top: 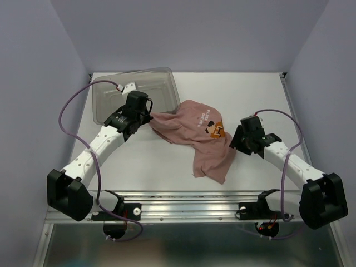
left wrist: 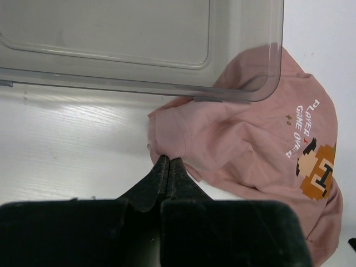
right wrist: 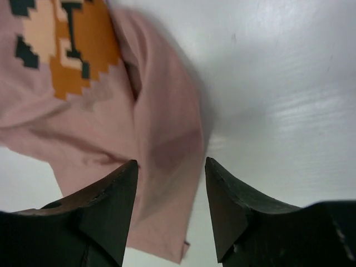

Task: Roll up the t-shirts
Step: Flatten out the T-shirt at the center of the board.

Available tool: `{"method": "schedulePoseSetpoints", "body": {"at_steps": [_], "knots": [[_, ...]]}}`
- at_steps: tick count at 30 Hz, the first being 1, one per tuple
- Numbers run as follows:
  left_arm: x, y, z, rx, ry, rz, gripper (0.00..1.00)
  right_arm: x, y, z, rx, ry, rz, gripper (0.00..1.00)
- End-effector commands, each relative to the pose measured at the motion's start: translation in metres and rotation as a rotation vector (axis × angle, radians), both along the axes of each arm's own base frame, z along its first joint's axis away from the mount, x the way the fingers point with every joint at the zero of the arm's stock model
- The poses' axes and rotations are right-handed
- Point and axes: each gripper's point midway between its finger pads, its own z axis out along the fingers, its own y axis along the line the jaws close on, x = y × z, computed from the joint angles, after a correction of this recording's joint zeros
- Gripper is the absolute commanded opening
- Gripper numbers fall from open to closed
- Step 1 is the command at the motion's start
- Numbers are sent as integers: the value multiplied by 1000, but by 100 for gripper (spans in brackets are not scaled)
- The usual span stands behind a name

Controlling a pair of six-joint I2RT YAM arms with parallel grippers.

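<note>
The right gripper [right wrist: 170, 163] is seen at the bottom of the frame, its jaws held apart. The shirt [right wrist: 94, 133] is spread over the left half, one fold hanging between the jaws. An orange graphic [right wrist: 72, 50] is shown at upper left, and the white table [right wrist: 278, 83] at right.

White arm links [top: 95, 147]; black joints, black bases [top: 67, 192]; purple cables [top: 60, 118] looping alongside; jaws black, tapered, matte.
</note>
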Motion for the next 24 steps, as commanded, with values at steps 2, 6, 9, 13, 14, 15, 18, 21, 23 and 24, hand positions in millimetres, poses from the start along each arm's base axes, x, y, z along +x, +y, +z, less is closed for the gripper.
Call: {"method": "schedulePoseSetpoints", "body": {"at_steps": [2, 6, 9, 13, 14, 15, 18, 21, 23, 24], "knots": [[0, 8, 22, -23, -67, 29, 0, -41, 21, -20, 152, 88, 60, 60], [0, 6, 22, -31, -71, 24, 0, -52, 32, -32, 218, 118, 91, 70], [1, 2, 22, -37, -69, 8, 0, -44, 39, -43, 238, 121, 103, 67], [2, -1, 21, -46, -66, 0, 0, -21, 40, -43, 218, 81, 77, 49], [3, -2, 21, -49, -66, -4, 0, -15, 42, -38, 224, 56, 85, 45], [3, -3, 21, -53, -66, -9, 0, -2, 42, -27, 218, 9, 82, 39], [3, -7, 21, -65, -61, -27, 0, 36, 21, -4, 146, -86, 10, 13], [2, -7, 21, -62, -59, -28, 0, 61, -9, -2, 111, -91, -73, 1], [0, -6, 21, -62, -58, -31, 0, 81, -21, 2, 115, -110, -110, 1], [-1, -6, 20, -62, -58, -31, 0, 88, -25, 5, 123, -125, -121, 1]]}}
